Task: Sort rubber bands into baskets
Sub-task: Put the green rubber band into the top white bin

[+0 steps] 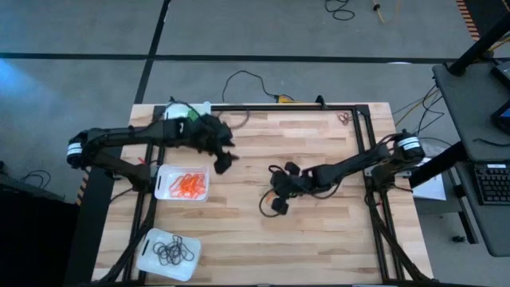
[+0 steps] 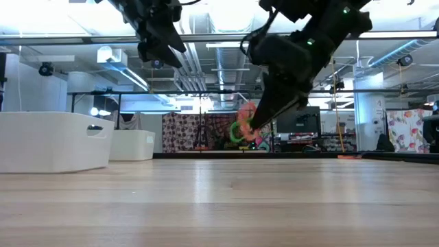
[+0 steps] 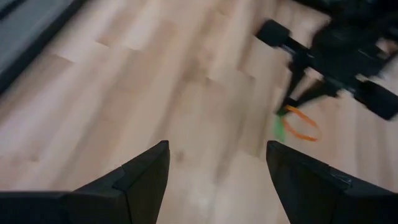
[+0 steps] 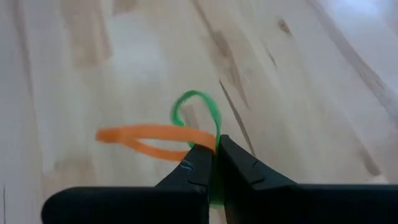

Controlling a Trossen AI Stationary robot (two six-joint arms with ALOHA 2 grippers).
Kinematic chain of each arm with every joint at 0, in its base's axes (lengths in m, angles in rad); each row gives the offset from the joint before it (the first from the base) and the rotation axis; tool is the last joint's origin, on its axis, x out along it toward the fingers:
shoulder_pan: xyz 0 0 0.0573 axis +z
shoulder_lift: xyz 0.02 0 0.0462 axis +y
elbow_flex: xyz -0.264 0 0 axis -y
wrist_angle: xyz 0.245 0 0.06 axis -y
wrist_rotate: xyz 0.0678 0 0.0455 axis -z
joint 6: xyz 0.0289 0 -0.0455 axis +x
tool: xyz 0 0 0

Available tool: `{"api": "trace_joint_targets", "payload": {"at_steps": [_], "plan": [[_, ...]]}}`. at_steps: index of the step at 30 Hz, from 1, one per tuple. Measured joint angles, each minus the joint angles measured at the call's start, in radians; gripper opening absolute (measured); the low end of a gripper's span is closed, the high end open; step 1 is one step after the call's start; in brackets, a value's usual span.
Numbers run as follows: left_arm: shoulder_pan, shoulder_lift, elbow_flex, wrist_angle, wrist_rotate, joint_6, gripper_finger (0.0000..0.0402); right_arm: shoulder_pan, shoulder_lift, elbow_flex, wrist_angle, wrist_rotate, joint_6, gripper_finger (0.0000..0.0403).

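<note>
Right gripper (image 4: 214, 163) is pinched closed on two rubber bands at once, one green band (image 4: 198, 115) and one orange band (image 4: 146, 140), lifted clear of the bench (image 1: 319, 239) roughly mid-bench, well to the right of the orange basket (image 1: 163, 190). Left gripper (image 3: 217, 171) has fingers spread wide with nothing between them, hovering just above-right of the orange basket. Orange basket already holds a pile of orange bands (image 1: 190, 186); black basket (image 1: 147, 257) sits below it near the bench's front-left corner with black bands (image 1: 173, 252) inside; third basket (image 1: 177, 112) is partly hidden under the left arm, green bands visible inside. Risk: mixed-colour pick. If both bands get released together, one lands in the wrong basket. Grip looks marginal too, bands caught only at the fingertips, so the dangling orange loop could slip out in transit and drop on the bench. Arms are near each other, so a handover or crossing path could clip.
</note>
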Motion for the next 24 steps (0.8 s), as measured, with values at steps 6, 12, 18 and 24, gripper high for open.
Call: {"api": "trace_joint_targets", "payload": {"at_steps": [6,12,18,24], "plan": [[-0.173,-0.012,-0.102,0.061,-0.008,-0.031,0.0251,0.106,0.122,0.125,-0.018,0.147,0.157,0.0013],[-0.339,-0.013,-0.257,0.272,-0.014,-0.131,0.0251,0.15,0.257,0.311,-0.182,0.147,0.198,0.0023],[-0.422,-0.013,-0.369,0.393,-0.068,-0.196,0.0251,0.15,0.333,0.465,-0.349,0.071,0.181,0.0095],[-0.425,-0.013,-0.414,0.393,-0.091,-0.226,0.0251,0.146,0.348,0.533,-0.491,-0.031,0.165,0.016]]}}
